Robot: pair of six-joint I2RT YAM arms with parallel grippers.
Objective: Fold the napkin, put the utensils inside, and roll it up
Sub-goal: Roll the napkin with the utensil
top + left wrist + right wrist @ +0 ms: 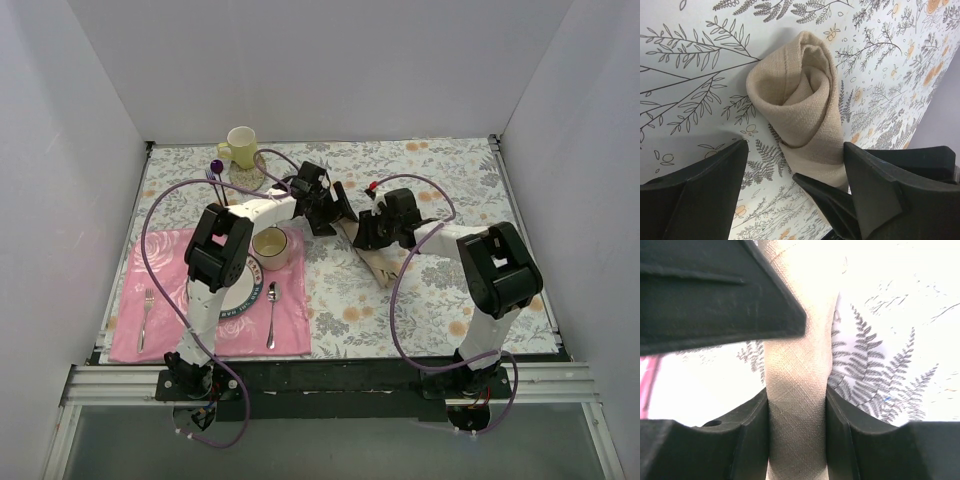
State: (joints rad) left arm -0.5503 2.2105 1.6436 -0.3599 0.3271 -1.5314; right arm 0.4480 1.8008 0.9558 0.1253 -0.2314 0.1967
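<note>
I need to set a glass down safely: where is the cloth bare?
Bare tablecloth lies far right, behind the right gripper, and in the near strip between the pink placemat and the right arm's base. Crowded: the centre, where the left gripper and right gripper meet at the napkin, and the far-left corner by the yellow mug.

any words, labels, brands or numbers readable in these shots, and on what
No text can be read in any view.
On the plate, the rim has a dark band, too small to tell whether it carries lettering.
The napkin, tablecloth and mug are plain or patterned, with no words.
</note>
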